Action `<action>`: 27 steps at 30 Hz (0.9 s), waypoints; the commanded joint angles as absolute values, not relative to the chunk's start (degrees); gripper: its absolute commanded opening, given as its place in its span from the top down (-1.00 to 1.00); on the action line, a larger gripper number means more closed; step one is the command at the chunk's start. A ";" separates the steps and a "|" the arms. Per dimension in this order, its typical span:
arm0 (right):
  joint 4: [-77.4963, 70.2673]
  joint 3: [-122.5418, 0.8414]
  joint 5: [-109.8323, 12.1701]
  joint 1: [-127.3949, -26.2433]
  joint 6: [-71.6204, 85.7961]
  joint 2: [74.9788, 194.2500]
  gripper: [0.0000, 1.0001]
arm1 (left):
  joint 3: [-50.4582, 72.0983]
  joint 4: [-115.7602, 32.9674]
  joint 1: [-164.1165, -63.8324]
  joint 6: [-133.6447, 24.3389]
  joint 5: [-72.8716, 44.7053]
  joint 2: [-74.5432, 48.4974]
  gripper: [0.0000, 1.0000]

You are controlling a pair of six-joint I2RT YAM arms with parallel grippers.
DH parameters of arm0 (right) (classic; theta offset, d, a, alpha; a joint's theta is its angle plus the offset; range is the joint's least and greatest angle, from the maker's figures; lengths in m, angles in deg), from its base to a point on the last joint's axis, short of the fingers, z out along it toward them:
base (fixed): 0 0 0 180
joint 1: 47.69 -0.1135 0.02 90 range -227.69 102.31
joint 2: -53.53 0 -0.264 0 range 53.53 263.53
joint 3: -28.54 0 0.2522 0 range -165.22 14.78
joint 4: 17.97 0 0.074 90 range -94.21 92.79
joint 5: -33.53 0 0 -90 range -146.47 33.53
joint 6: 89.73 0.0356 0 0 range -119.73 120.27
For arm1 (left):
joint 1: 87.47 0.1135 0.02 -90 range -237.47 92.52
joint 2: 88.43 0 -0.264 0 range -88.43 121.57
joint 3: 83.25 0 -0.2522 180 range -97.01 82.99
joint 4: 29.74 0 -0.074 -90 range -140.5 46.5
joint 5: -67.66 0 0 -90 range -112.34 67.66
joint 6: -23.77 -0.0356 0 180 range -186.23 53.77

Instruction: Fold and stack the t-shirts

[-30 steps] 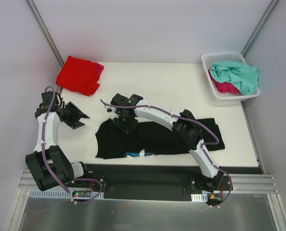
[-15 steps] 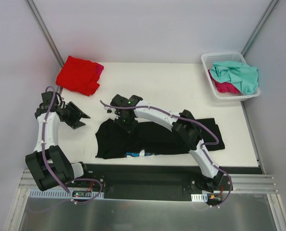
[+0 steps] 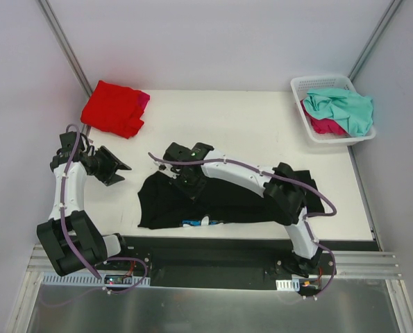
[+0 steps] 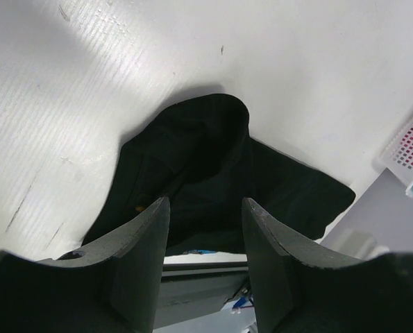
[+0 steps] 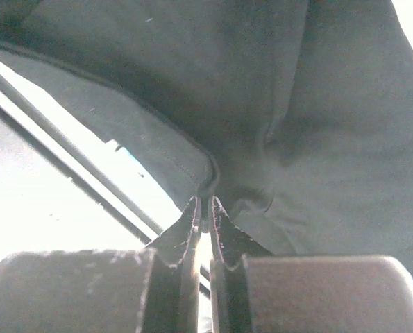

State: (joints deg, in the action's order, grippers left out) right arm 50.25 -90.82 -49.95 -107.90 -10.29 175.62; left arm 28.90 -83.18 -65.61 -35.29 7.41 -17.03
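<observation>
The right gripper (image 5: 205, 201) has its jaws clenched on a fold of the black t-shirt (image 3: 166, 205), which lies spread along the bench's (image 3: 227, 118) near edge. The left gripper (image 4: 206, 205) hangs off to the shirt's left, jaws released and empty.

1. White bench (image 3: 248, 118), matt top, evenly lit; fine ribbing and a few dark scuffs visible close up in the left wrist view.
2. Plain back wall (image 3: 213, 41), pale grey-lilac.
3. Left wall (image 3: 15, 104) and right wall (image 3: 409, 132) in the same tint, closing in the bench on both sides.
4. Grey metal struts, left (image 3: 64, 41) and right (image 3: 376, 38), slanting up the rear corners.
5. Black strip (image 3: 213, 244) along the near bench edge; ribbed aluminium rail (image 3: 373, 267) just below it.
6. Brushed metal sheet (image 3: 206, 309) lowest in the top view, dull reflections.
7. Soft, diffuse light; faint shadows only.
</observation>
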 commanded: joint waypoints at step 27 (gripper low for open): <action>50.19 -74.61 -54.01 -118.27 -3.07 161.73 0.66 | 27.53 -83.31 -65.06 -35.47 10.79 -19.08 0.13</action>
State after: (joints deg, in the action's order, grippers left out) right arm 49.85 -76.74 -52.79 -117.89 -4.76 166.94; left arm 28.90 -83.16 -65.61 -35.29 9.25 -18.39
